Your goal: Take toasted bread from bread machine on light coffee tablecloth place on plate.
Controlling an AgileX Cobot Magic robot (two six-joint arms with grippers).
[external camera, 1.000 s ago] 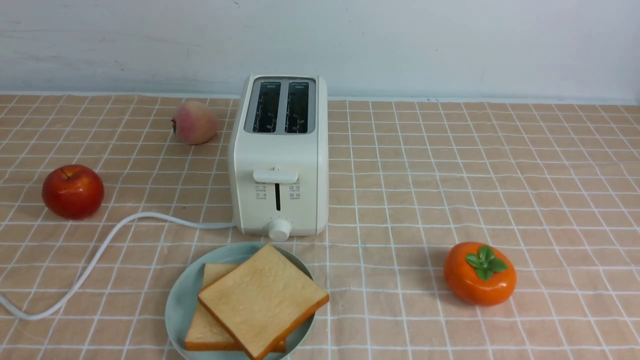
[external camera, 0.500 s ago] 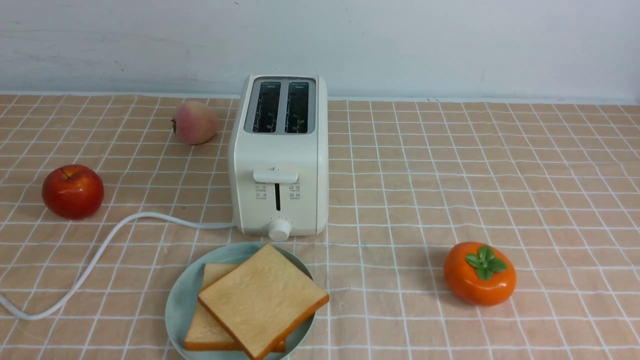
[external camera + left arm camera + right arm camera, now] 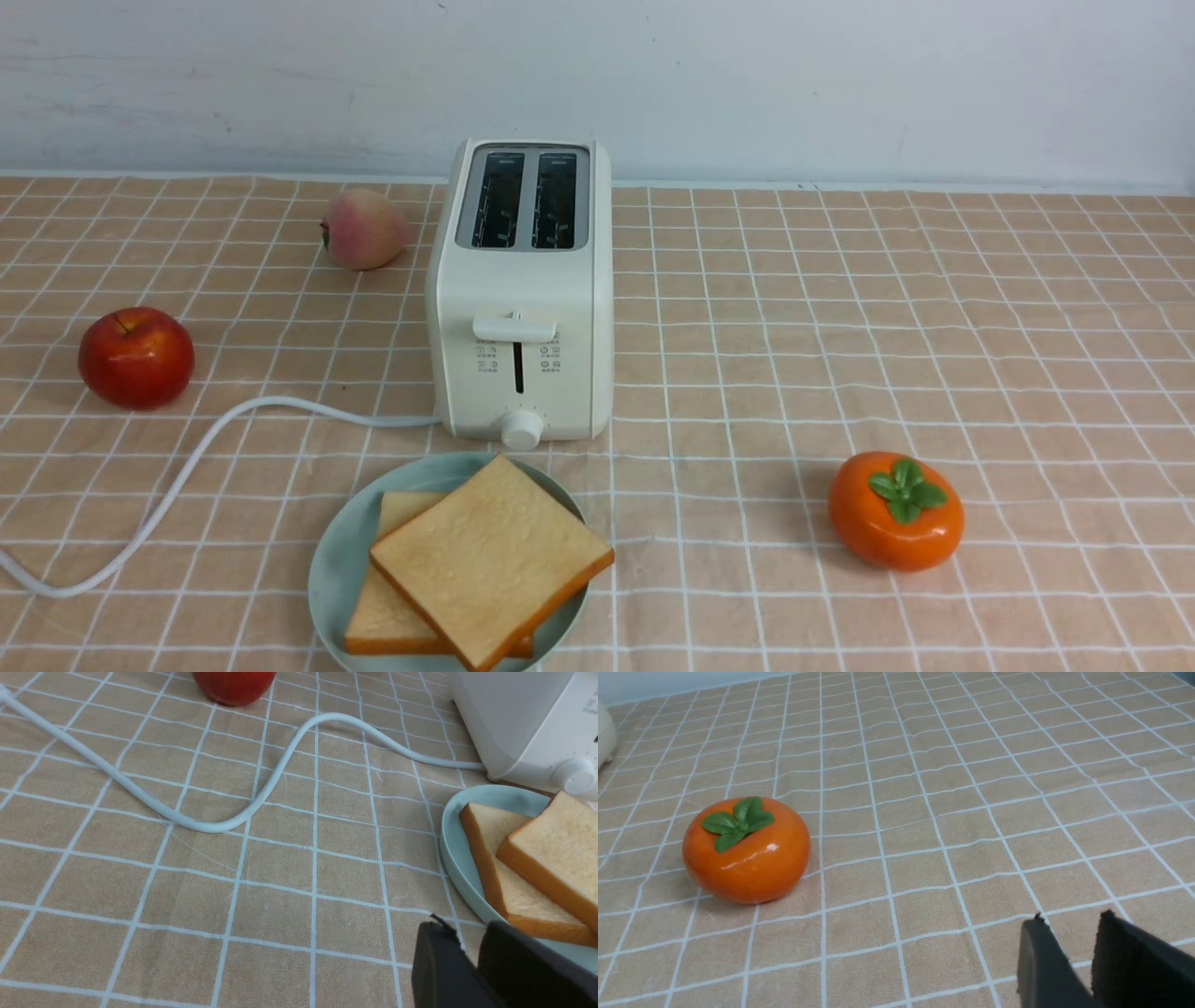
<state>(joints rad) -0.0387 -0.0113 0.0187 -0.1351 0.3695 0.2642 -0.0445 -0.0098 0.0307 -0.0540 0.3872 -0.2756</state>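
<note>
Since both bread (image 3: 492,558) slices already lie stacked on the plate (image 3: 338,560) just near of the empty toaster (image 3: 520,299), each gripper (left (image 3: 472,956), right (image 3: 1071,947)) hangs slightly parted, holding nothing.

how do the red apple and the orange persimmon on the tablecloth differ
The red apple is deep red with a thin bare stem; the orange persimmon is orange with green leaves on top. The apple sits left of the toaster, near its cord; the persimmon lies right of the plate, squatter and flatter. Both are glossy and rest on the tablecloth.
</note>
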